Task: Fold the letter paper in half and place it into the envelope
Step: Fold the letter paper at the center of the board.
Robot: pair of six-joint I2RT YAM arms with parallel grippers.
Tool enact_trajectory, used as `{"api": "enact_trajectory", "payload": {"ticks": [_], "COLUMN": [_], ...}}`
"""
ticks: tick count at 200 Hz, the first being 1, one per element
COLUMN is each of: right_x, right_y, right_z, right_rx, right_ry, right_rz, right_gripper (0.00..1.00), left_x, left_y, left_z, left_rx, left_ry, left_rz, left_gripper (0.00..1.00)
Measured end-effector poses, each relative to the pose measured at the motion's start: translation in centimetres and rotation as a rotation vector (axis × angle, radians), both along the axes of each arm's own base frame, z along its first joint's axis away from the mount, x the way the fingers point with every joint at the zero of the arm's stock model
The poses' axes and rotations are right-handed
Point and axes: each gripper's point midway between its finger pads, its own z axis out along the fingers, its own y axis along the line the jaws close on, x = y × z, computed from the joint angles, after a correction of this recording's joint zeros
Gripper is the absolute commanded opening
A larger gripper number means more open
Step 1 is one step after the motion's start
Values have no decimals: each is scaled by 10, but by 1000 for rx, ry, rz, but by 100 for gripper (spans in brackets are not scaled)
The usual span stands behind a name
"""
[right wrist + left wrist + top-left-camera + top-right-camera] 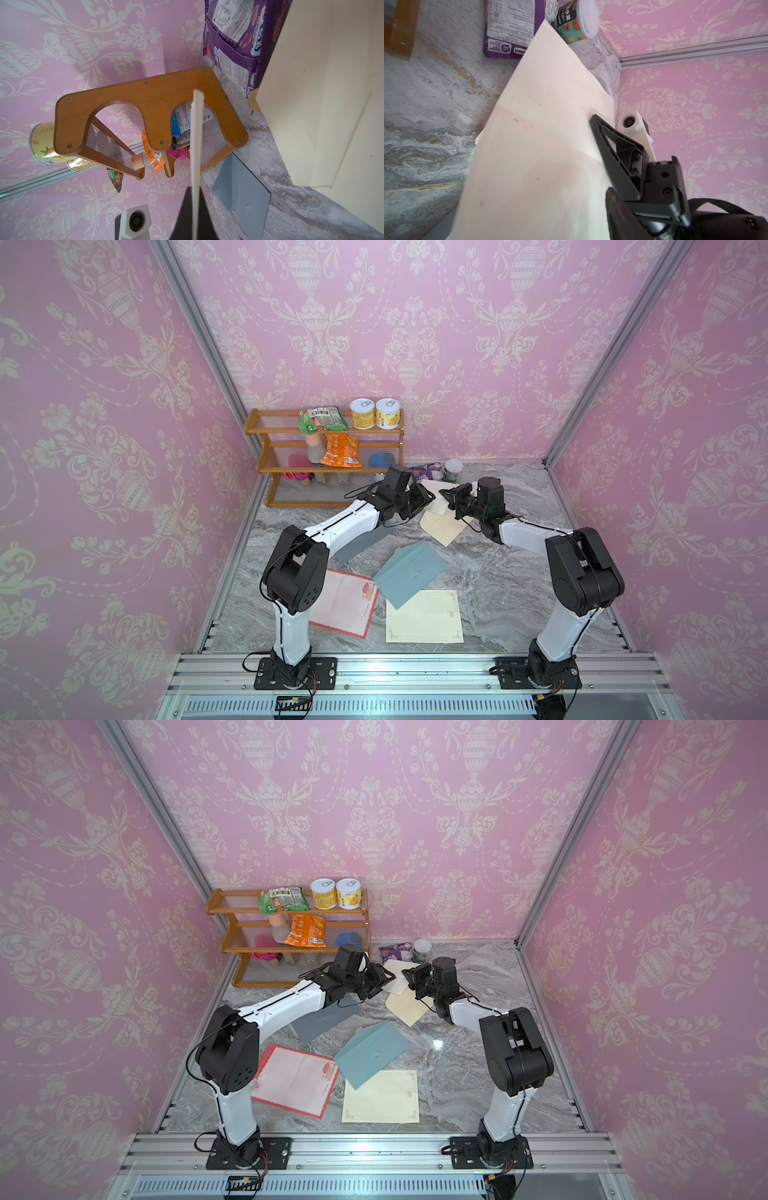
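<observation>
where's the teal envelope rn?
In both top views the teal envelope lies mid-table, between the red-bordered sheet and the cream bordered sheet, overlapping a far corner of the cream one.

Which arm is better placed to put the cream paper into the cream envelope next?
Probably right. The right gripper is shut on the cream paper, and the cream envelope lies close beneath it.

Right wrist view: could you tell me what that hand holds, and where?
The right hand pinches the cream paper sheet by one edge.
</observation>
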Motion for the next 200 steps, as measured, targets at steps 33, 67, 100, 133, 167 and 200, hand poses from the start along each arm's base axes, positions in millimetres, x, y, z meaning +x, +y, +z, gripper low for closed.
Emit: {"api": "enact_trajectory", "payload": {"ticks": [33, 67, 100, 133, 167, 200], "right_x": [0, 0, 2, 6, 7, 4], "right_y": [1, 1, -2, -11, -11, -7], "right_z": [0, 1, 2, 6, 11, 10], "right_rx": [-3, -15, -16, -10, 3, 7], "right_ry": [-2, -18, -24, -38, -59, -57], "right_rz": [-4, 3, 3, -9, 1, 25], "right_gripper": [0, 28, 29, 9, 0, 15], "left_x": [1, 0, -5, -17, -24, -26], "left_y": [-11, -13, -10, -5, 1, 7], "left_z": [-1, -5, -11, -14, -2, 7], "left_rx": [-41, -43, 13, 74, 115, 139], "left_ry": [15, 26, 16, -2, -60, -97], "left_rz": [3, -4, -45, -117, -173, -199], "left_gripper": [18, 0, 0, 0, 0, 0]}}
